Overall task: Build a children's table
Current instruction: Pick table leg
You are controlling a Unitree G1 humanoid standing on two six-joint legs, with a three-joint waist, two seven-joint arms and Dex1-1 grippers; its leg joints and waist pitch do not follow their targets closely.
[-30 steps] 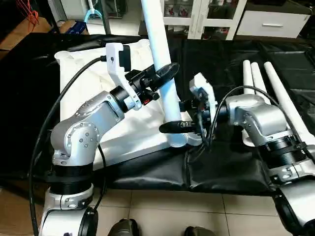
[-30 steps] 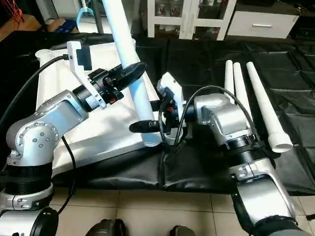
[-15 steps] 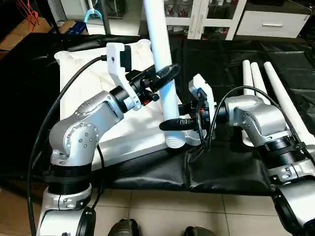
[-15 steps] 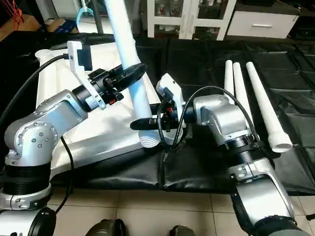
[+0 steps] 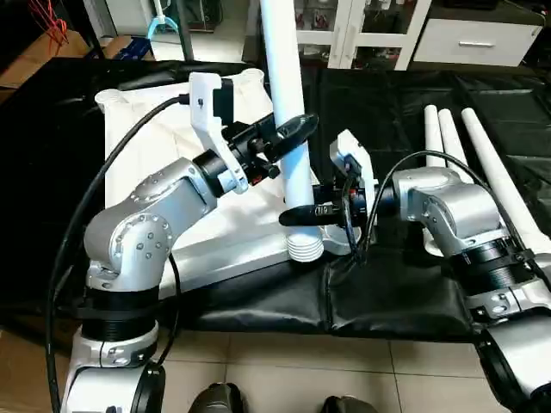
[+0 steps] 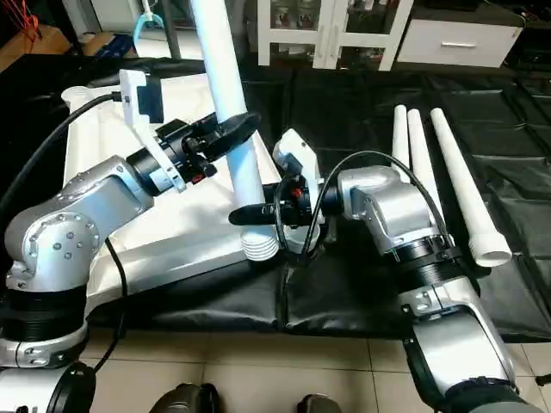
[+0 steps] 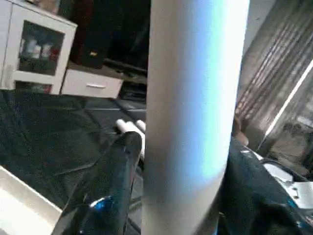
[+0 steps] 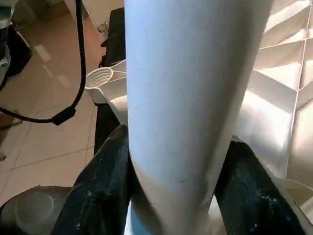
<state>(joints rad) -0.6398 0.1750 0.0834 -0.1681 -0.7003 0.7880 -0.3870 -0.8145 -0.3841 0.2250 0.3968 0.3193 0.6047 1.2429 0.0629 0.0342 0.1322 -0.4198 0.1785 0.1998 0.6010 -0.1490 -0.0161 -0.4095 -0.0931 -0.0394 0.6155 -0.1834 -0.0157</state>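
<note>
The white tabletop (image 5: 151, 146) lies underside up on the black mat, its ribs showing in the right wrist view (image 8: 286, 58). Both grippers hold one white leg (image 5: 288, 95) nearly upright. My left gripper (image 5: 293, 136) is shut on the leg's middle, with black fingers (image 7: 112, 181) on either side of the tube. My right gripper (image 5: 303, 215) is shut on it lower down, just above the ribbed end (image 5: 304, 249). That end hangs at the tabletop's near right corner. Three more legs (image 5: 452, 142) lie side by side on the mat at the right.
A black mat (image 5: 396, 297) covers the table under everything, with bare tiles (image 5: 284, 370) along the near edge. White cabinets (image 5: 383, 26) stand at the back. A round corner socket (image 5: 110, 100) marks the tabletop's far left corner.
The leg has swung more upright, its top moving right. Its ribbed lower end now shows below the right gripper.
</note>
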